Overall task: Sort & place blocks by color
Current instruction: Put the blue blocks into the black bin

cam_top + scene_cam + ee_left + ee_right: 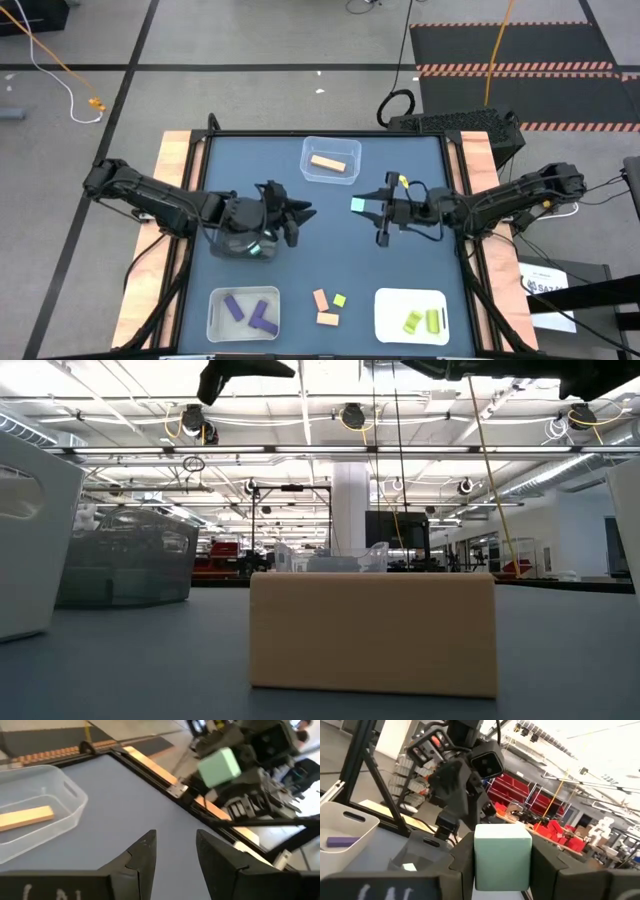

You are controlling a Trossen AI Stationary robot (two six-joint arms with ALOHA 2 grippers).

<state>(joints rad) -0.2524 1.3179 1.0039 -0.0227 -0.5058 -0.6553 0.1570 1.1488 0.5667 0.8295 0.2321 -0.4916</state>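
Note:
A pale teal cube (358,205) sits in my right gripper (367,212) above the table's middle; it also shows in the right wrist view as the cube (502,854) and in the left wrist view as the cube (220,766). My left gripper (303,216) is open, level, and points at the cube from the table's left, a short gap away; its fingers (142,855) hold nothing. Loose blocks lie at the near edge: two orange ones (320,298) (328,319) and a yellow-green cube (340,299). An orange bar (372,632) fills the low view. My right gripper pinches the teal cube by two opposite side faces (479,857), one finger on each. The fingers come in about level from the table's right. The cube is lifted clear of the table and sits upright between the fingers.
A clear bin (352,175) at the far middle holds an orange bar (327,163). A white bin (215,315) near left holds purple blocks; a white bin (385,320) near right holds yellow-green blocks. A dark bin (235,245) lies under my left arm. Bare blue table lies between.

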